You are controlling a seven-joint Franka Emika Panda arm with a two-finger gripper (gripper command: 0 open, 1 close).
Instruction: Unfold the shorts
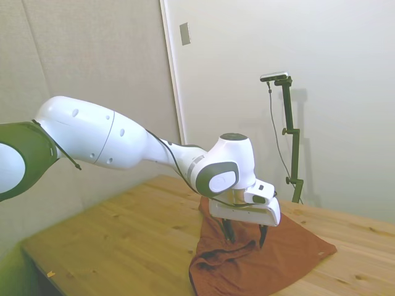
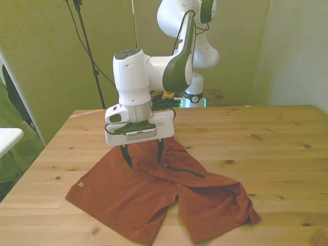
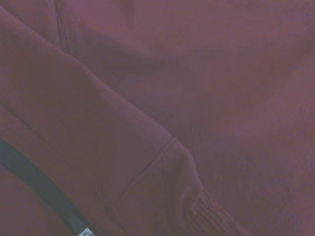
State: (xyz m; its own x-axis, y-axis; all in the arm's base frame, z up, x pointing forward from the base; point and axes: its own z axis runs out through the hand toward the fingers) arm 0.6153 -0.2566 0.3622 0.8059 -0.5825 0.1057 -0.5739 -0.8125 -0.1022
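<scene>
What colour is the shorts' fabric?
Rust-orange, plain with no pattern; the shorts show it best in the front view.

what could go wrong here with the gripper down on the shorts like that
The open gripper straddles a thick fold of the shorts; closing may pinch several layers, so the whole garment drags instead of opening. The dark zipper lies right beside the fingers and could snag. The near hem sits close to the table edge and might slide off.

Light knotty-pine wooden table [image 2: 287,154] carried one item: rust-orange soft fabric shorts [image 2: 128,197], spread rumpled toward the front view's left.
</scene>
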